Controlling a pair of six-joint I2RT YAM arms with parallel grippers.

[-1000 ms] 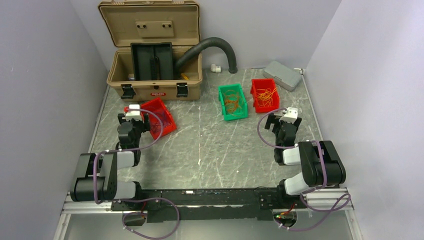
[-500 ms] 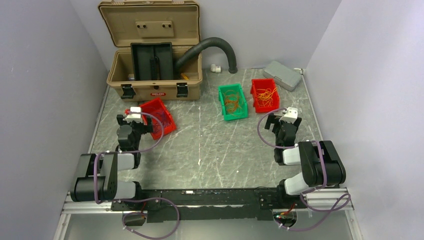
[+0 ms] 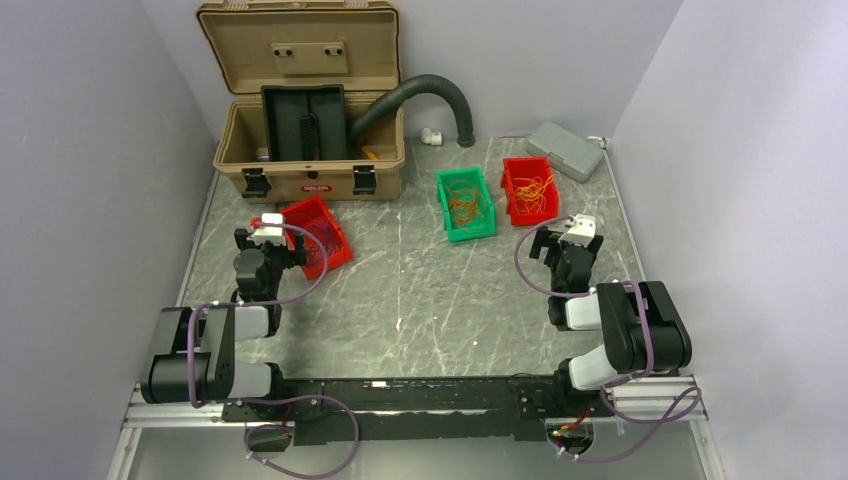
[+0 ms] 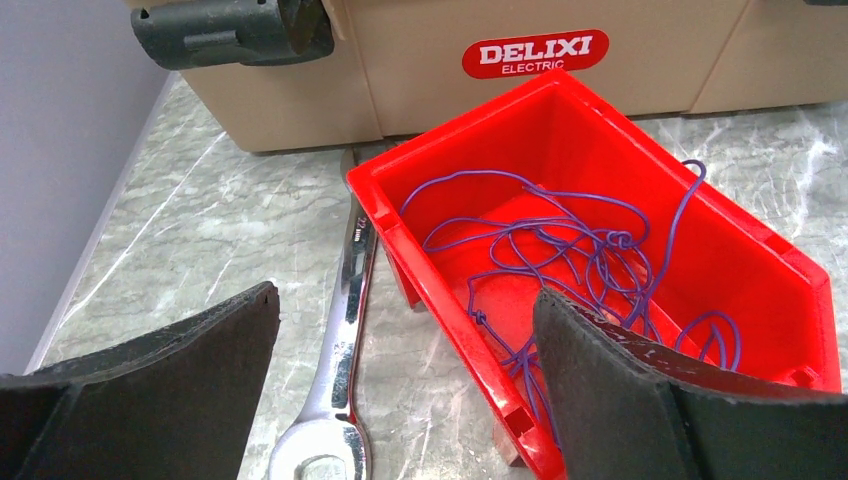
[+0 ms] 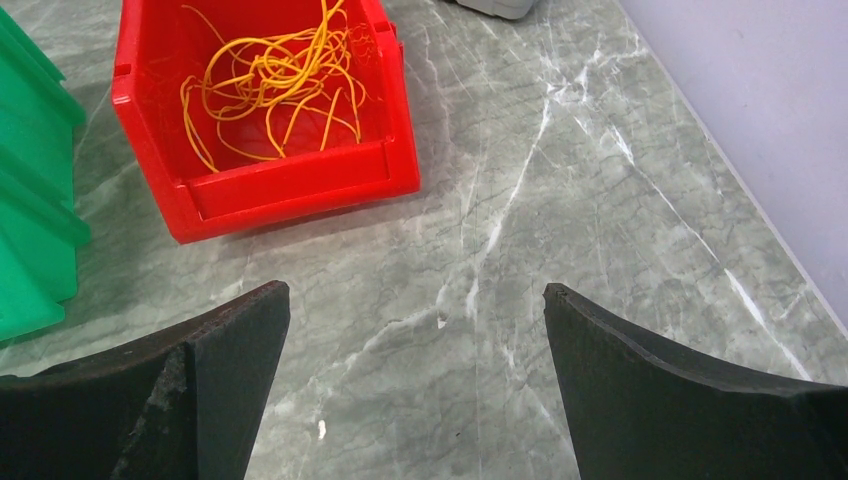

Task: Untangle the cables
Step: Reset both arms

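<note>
A tangle of thin purple wires (image 4: 590, 250) lies in a red bin (image 4: 430, 270) near the left. My left gripper (image 4: 405, 300) is open and empty, just short of that bin's near corner; in the top view it (image 3: 267, 228) is at the bin's (image 3: 330, 245) left end. A tangle of orange-yellow wires (image 5: 275, 80) lies in another red bin (image 5: 290, 190). My right gripper (image 5: 414, 290) is open and empty over bare table, short of that bin; in the top view it (image 3: 566, 235) is below the bin (image 3: 512, 200). A green bin (image 3: 447, 215) holds brownish-orange wires (image 3: 463, 200).
A steel wrench (image 4: 340, 330) lies on the table left of the left red bin. An open tan DELIXI toolbox (image 3: 310, 175) stands at the back left, with a black corrugated hose (image 3: 430, 90) beside it. A grey case (image 3: 565, 150) is at the back right. Walls close both sides.
My left gripper has opened a little wider beside the red bin. The right arm has not moved.
</note>
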